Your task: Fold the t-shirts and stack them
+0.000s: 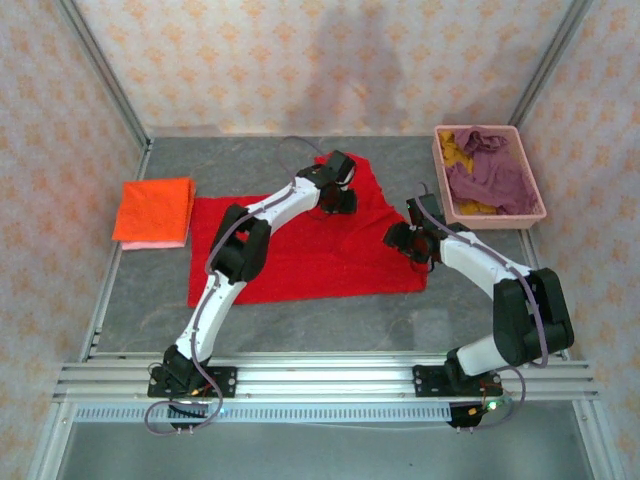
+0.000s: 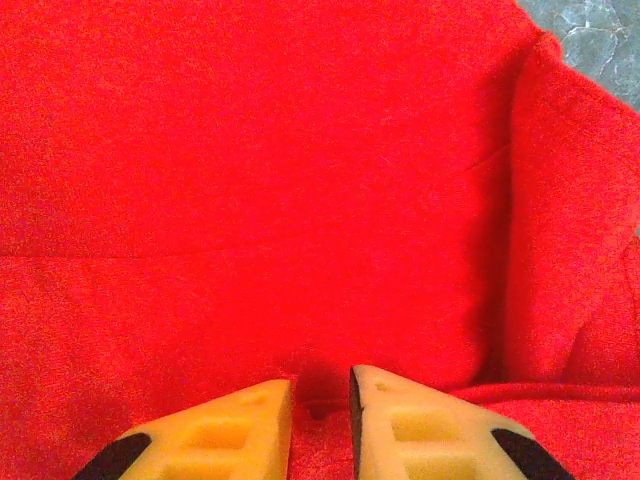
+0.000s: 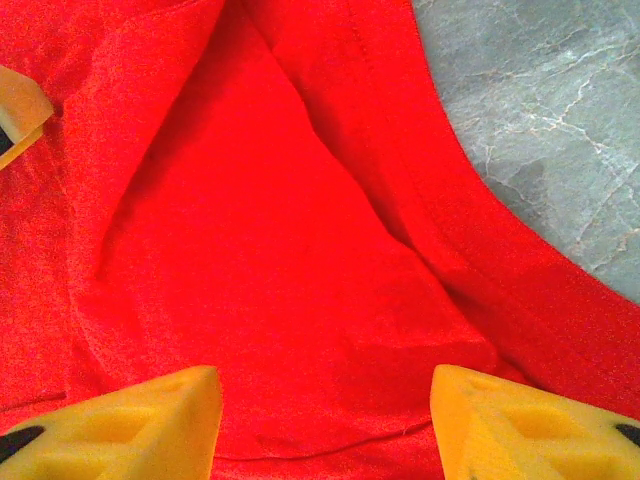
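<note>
The red shirt [image 1: 300, 260] is spread flat on the grey table [image 1: 300, 325], near the middle, with one sleeve pointing toward the far side. Both arms are extended over it.

The left gripper [image 1: 338, 200] is positioned on the far part of the red shirt, beside that sleeve. In the left wrist view, its jaws are drawn almost together and pressed down onto the cloth, and red fabric lies below the narrow gap between the tips, not yet pinched.

The right gripper [image 1: 412, 246] is positioned at the right edge of the red shirt. In the right wrist view, its jaws are held wide apart, with loose folds of red cloth and a stitched hem below them; nothing is gripped. Bare table is seen just past the hem.

The orange shirt [image 1: 155, 205] is folded and laid on top of the folded pink shirt [image 1: 150, 243] at the left of the table, just beside the red shirt.

The mauve shirt [image 1: 492, 178] and the mustard shirt [image 1: 455, 150] are bunched together, unfolded, inside the basket [image 1: 440, 172] at the far right.
</note>
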